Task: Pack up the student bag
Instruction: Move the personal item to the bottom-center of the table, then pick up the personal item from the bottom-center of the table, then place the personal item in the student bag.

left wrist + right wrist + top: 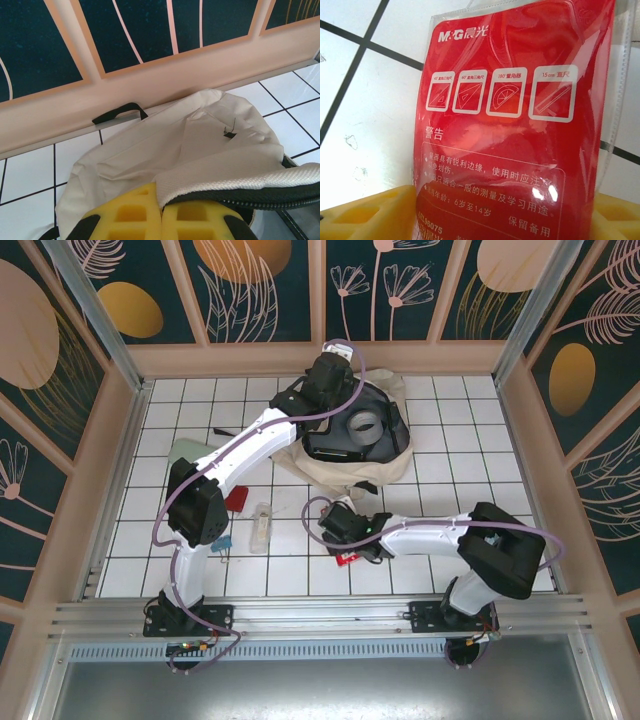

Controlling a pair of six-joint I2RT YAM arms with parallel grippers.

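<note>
Top view, cream student bag (330,475) upper centre, dark lining agape, left wrist view, left gripper (161,212) closed on its woven rim, right wrist view, glossy red packet (510,125) lettered "M&G", "15cm", right gripper (502,202) astride it, jaws apart, cannot tell if clamped

— How is the light on your side?
— In the top view it is bright and even, coming from above. The arms give only soft shadows on the counter (440,455), and the frame posts bend a little at the edges.
— And the wrist cameras?
— By the left gripper (161,217) I see the student bag (200,145) sharp, but the pads (132,215) are blurred. By the right gripper (505,200) the red packet (510,125) has white glare spots, and its pads (365,212) are out of focus.
</note>
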